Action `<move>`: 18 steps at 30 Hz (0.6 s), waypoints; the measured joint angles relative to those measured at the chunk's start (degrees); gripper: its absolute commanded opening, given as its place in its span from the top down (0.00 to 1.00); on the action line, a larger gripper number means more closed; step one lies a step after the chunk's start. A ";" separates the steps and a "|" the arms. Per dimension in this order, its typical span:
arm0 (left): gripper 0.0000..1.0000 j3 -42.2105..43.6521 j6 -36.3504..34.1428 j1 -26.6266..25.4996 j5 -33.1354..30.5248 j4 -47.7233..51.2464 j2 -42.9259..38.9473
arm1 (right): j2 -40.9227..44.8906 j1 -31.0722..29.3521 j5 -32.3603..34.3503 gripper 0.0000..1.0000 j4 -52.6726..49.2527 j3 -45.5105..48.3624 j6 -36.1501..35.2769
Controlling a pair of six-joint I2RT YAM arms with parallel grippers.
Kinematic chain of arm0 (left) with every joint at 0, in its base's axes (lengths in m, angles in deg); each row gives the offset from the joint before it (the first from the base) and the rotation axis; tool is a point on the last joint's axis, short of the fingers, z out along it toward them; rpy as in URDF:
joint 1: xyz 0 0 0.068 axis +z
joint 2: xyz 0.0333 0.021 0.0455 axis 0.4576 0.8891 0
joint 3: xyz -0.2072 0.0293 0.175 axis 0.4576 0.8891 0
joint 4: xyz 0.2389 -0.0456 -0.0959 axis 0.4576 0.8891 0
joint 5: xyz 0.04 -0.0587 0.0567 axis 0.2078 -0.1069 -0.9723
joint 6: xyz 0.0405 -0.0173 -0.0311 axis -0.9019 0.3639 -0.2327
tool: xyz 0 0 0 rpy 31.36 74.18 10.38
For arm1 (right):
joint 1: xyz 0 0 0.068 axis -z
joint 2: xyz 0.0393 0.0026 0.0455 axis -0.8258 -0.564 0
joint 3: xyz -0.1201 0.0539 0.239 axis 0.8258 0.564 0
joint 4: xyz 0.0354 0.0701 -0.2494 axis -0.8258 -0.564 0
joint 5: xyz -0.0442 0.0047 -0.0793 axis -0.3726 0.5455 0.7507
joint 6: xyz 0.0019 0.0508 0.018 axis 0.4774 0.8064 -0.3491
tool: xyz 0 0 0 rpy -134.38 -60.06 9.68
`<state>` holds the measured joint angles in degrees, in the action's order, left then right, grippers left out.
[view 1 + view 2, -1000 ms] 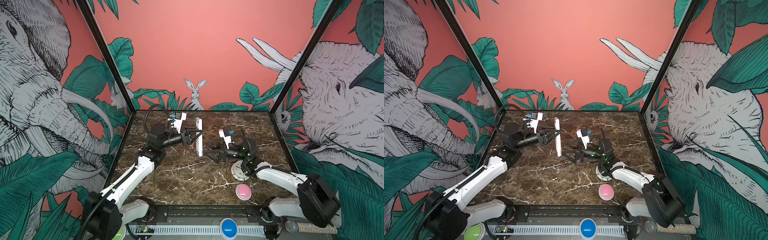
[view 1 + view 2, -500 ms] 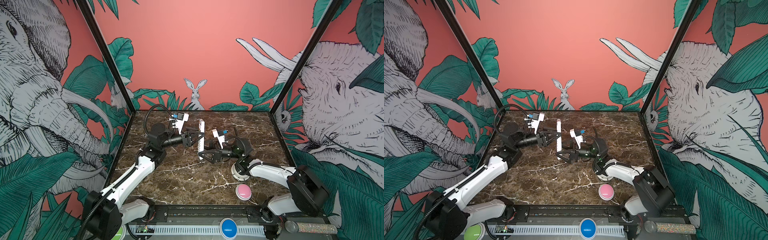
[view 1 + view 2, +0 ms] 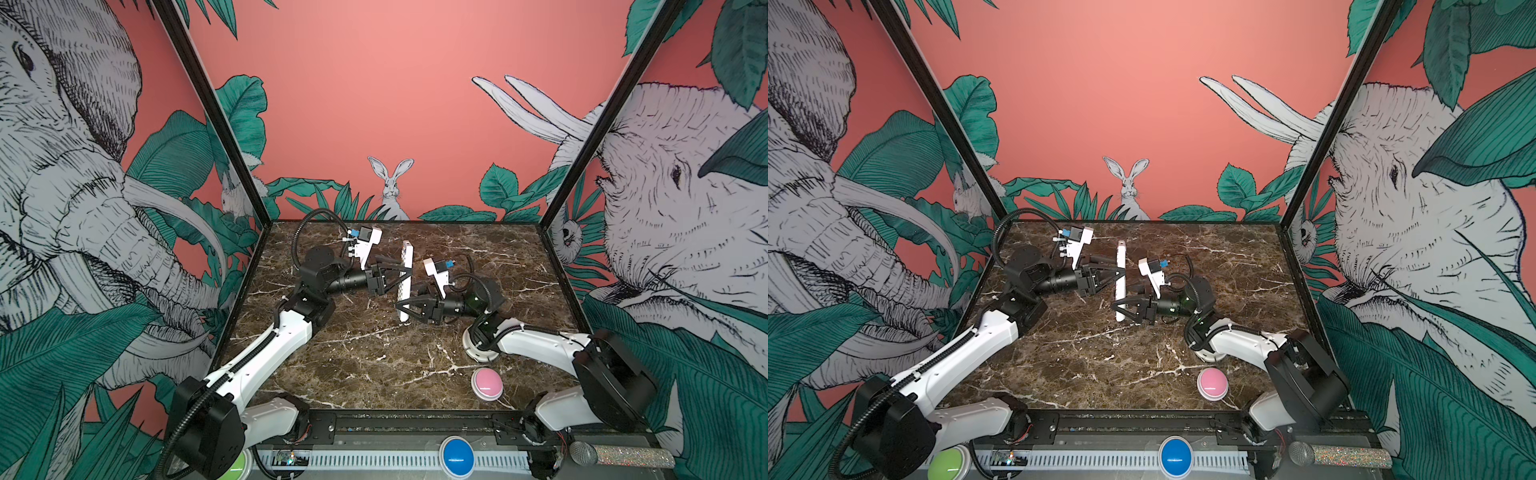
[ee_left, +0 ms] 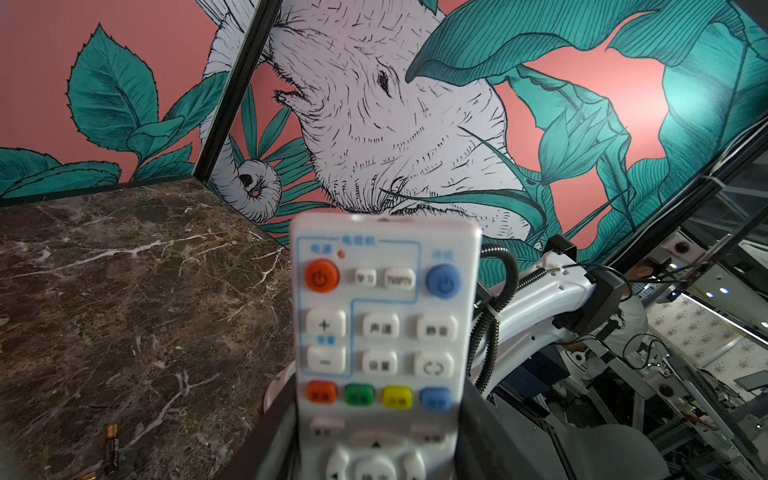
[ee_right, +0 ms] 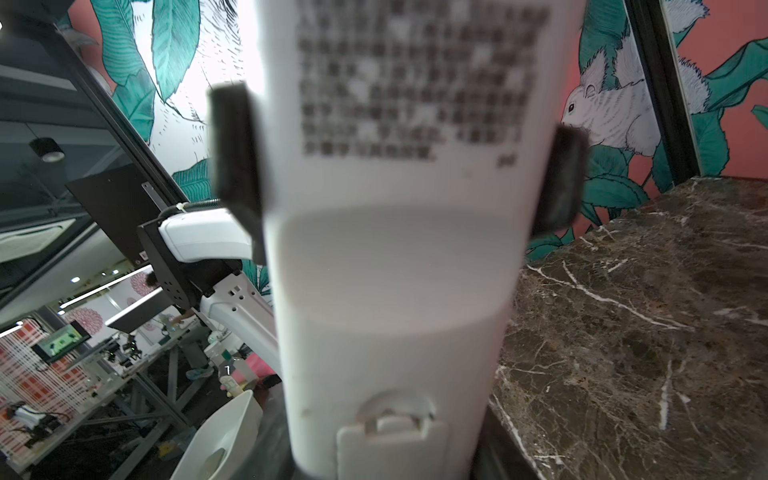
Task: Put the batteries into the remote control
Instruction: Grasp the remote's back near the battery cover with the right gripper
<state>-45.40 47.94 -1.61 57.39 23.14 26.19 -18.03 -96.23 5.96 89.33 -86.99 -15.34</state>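
Left gripper (image 3: 405, 269) fingers (image 5: 232, 153) clamp the remote control (image 3: 406, 253), which I hold on end above the middle of the marble tabletop (image 3: 365, 374). Right gripper (image 3: 404, 311) fingers (image 3: 415, 300) now press against its lower end; a second ago they stood wide apart, clear to its right.

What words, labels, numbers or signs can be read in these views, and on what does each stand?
"+" and "−": white buttons on the remote control.
Power signs: its orange button and blue button.
Its Chinese labels: too blurred to read.
Text on the sticker on its back: blurred, unreadable.
Label on the battery: too small.
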 measured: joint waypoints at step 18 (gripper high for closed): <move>0.13 -2.84 -8.20 -1.97 -18.18 17.03 -3.37 | 11.04 -0.02 21.27 1.00 -34.01 -3.34 -19.47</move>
<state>-48.24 39.74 -3.57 39.20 40.16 22.83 -6.99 -96.25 27.23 55.32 -90.34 -34.82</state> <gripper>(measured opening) 0.877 0.499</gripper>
